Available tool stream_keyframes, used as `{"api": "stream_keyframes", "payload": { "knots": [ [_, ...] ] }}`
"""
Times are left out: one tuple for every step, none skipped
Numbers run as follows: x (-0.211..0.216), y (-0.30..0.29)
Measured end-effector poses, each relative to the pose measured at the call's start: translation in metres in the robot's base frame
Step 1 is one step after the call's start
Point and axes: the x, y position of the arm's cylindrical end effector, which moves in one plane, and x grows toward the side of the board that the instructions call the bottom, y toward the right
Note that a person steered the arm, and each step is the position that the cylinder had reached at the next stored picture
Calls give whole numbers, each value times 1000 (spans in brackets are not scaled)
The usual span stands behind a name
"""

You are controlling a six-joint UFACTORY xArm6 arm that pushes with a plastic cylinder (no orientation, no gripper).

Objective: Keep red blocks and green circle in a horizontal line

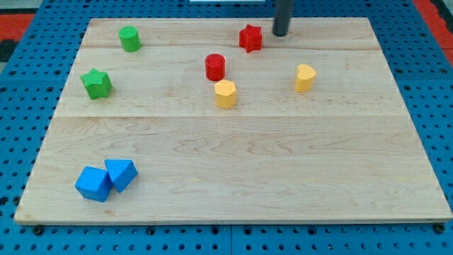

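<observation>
1. Near the view's top edge, right of centre, the dark rod comes down onto the wooden board (283,177), and my tip (281,34) rests on the wood just to the right of the red star block (250,38), close beside it with a narrow strip of board showing between them.
2. Being a plain rod, the tool has nothing to open or close and holds nothing; no block touches it.
3. Below and to the left of the red star stands the red cylinder (215,67), apart from the star and lower in the view.
4. Just below and slightly right of the red cylinder sits a yellow hexagonal block (225,93); the two are very close, though whether they touch cannot be told.
5. Far over at the view's upper left stands the green cylinder (129,38), at about the same height in the view as the red star and well apart from both red blocks.
6. Lower on the left side lies the green star block (96,83), below and to the left of the green cylinder.
7. On the right, a yellow block (305,78) with a rounded, heart-like outline stands alone, below and to the right of my tip.
8. At the view's lower left, two blue blocks sit pressed together: a blue cube-like block (93,184) and a blue wedge-like block (122,174) at its right.
9. Around the board lies a blue perforated surface (425,42).
</observation>
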Motion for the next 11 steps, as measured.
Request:
{"api": "stream_keyframes", "payload": {
  "knots": [
    [-1, -15],
    [-21, -28],
    [-41, -62],
    [-41, -135],
    [-36, -170],
    [9, -175],
    [70, -185],
    [113, -160],
    [91, -79],
    [80, -33],
    [76, 24]
  ]
}}
